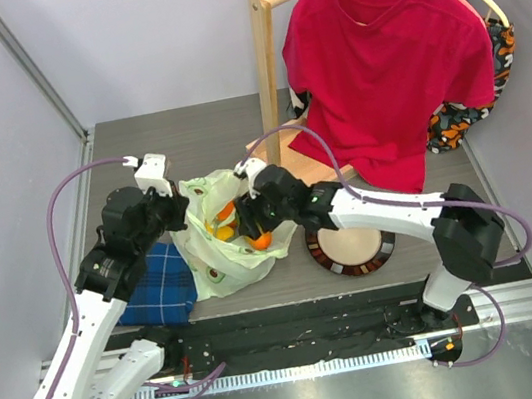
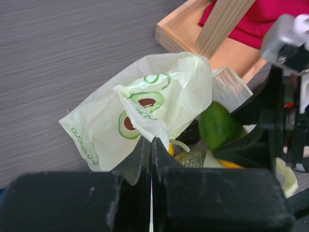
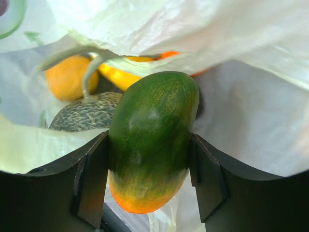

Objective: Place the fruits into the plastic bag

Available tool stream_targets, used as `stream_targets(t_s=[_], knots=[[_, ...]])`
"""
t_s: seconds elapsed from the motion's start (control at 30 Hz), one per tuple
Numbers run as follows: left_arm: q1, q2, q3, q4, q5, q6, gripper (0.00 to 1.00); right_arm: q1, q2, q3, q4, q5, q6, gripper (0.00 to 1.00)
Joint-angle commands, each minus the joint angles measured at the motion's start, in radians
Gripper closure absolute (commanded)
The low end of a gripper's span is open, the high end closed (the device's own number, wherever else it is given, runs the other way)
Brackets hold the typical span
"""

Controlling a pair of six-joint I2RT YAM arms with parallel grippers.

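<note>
Right wrist view: right gripper (image 3: 150, 169) clamps the green piece (image 3: 152, 125) inside the bag (image 3: 251, 111), near the melon (image 3: 87, 113). Left wrist view: left gripper (image 2: 150, 152) pinches the bag's edge.

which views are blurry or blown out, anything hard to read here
Right wrist: green fruit sharp, plastic bag above it washed out white. Left wrist: left gripper dark and soft, bag print crisp. Top external: glare on the metal strip in front.

From my console, only a sliver of the netted grey-green melon (image 3: 86, 114) shows, masked by the pale translucent plastic bag (image 3: 241, 29) and the green fruit (image 3: 152, 130).
</note>
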Motion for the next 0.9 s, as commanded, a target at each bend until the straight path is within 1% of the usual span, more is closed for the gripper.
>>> stream_targets(t_s=[0.0, 0.17, 0.3, 0.4, 0.63, 0.73, 0.8, 0.83, 0.87], knots=[[0.004, -0.013, 0.008, 0.038, 0.008, -0.010, 1.00, 0.053, 0.038, 0.092, 0.056, -0.086, -0.003, 0.75], [0.002, -0.015, 0.008, 0.038, 0.008, -0.011, 1.00, 0.068, 0.080, 0.139, 0.034, -0.190, -0.006, 0.74], [0.002, -0.017, 0.008, 0.038, 0.008, -0.011, 1.00, 0.068, 0.150, 0.210, -0.005, -0.200, -0.002, 0.73], [0.002, -0.017, 0.008, 0.040, 0.010, -0.011, 1.00, 0.068, 0.186, 0.283, -0.038, -0.166, -0.012, 0.73], [0.004, -0.017, 0.006, 0.041, 0.010, -0.011, 1.00, 0.056, 0.288, 0.443, -0.041, -0.107, -0.016, 0.73], [0.002, -0.017, 0.006, 0.040, 0.008, -0.013, 1.00, 0.055, 0.325, 0.495, -0.032, -0.039, -0.009, 0.73], [0.002, -0.015, 0.006, 0.040, 0.008, -0.013, 1.00, 0.055, 0.350, 0.518, -0.013, -0.031, -0.002, 0.73], [0.002, -0.013, 0.008, 0.040, 0.010, -0.013, 1.00, 0.055, 0.357, 0.529, -0.001, 0.011, 0.020, 0.73], [0.002, -0.015, 0.006, 0.041, 0.008, -0.013, 1.00, 0.055, 0.362, 0.530, 0.022, 0.010, 0.029, 0.73]])
